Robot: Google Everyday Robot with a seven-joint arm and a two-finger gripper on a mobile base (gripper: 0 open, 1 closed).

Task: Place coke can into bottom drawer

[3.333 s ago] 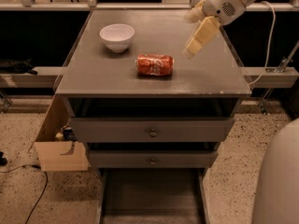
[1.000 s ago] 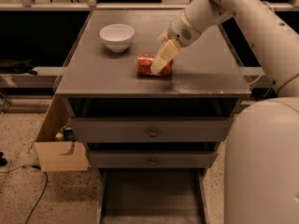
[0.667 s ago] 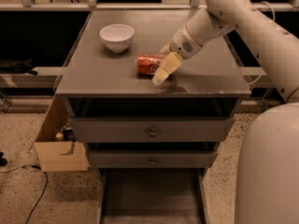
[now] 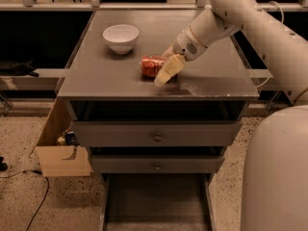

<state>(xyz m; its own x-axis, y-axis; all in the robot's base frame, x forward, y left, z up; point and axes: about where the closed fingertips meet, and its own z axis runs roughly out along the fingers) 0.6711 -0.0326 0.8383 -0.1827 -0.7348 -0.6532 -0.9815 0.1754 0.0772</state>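
the robot's arm (image 4: 250,18) reaches in from the right of the bowl (image 4: 121,36), bent low so its end meets something lying flat. the counter (image 4: 207,88) carries the bowl near its back left. the bottom drawer (image 4: 154,201), far below and in front of the bowl, stands pulled out and bare, ready to take the load, while the two upper drawers (image 4: 156,134) are closed. the coke can (image 4: 151,65) lies on its side just right of and in front of the bowl. the gripper (image 4: 167,69) is down at the can's end farthest from the bowl, covering it. i cannot tell whether it has a hold. a few seconds ago the gripper hung farther right of the bowl, apart from the can; can and bowl have not shifted.
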